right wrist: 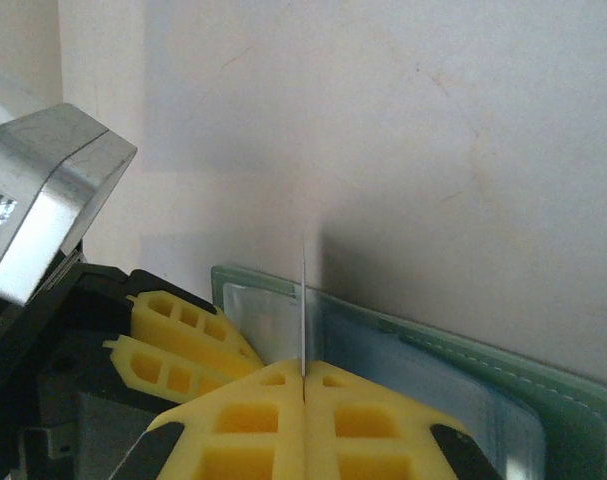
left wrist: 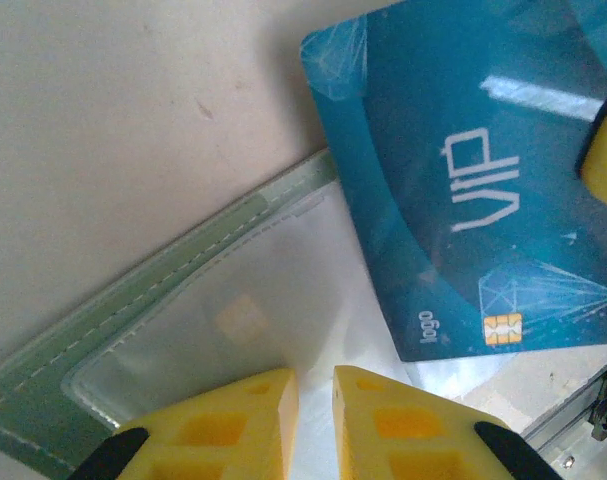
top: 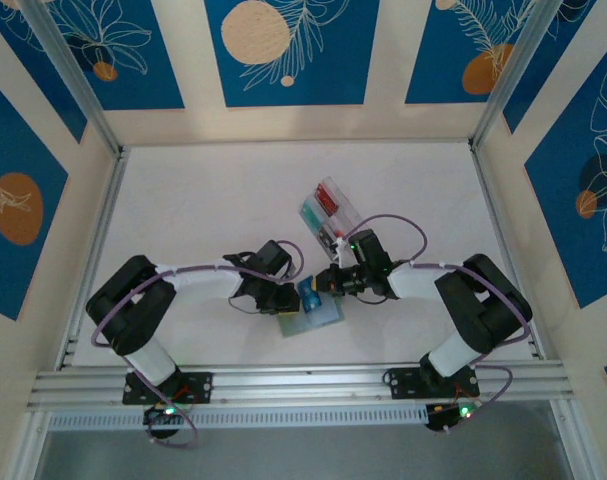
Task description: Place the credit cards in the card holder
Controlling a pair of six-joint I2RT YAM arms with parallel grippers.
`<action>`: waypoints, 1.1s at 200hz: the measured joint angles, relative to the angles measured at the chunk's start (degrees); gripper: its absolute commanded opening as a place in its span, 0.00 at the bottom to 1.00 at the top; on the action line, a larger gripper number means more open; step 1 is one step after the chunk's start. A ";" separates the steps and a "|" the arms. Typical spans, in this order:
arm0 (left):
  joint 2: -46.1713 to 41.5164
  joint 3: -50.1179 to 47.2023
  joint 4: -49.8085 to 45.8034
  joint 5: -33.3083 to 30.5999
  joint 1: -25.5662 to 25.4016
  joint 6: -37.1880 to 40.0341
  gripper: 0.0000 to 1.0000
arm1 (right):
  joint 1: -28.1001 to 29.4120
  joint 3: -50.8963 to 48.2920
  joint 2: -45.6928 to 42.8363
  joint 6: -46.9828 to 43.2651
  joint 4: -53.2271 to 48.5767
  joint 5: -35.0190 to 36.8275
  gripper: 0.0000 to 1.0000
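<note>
The holder [top: 321,320], sage green with a stitched edge and clear pockets, lies open and flat, near and about centre. A teal card [left wrist: 453,170] printed VIP, with a gold chip, is held over the holder's far-left part, chip end lowest. A red card [top: 329,202] lies farther off.

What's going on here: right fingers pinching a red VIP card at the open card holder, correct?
Not red. The card is teal-blue, as the left wrist view shows. The rest stands: the right fingers pinch it at the open card holder.
</note>
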 measured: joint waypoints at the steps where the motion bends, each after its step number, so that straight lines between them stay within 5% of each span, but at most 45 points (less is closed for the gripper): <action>1: 0.00 0.00 0.00 0.00 0.00 0.00 0.19 | 0.00 0.02 0.02 0.00 0.02 -0.04 0.00; 220: -1.55 -1.44 -0.02 0.20 0.72 0.00 0.19 | 3.21 1.88 -0.35 0.13 -10.01 1.14 0.00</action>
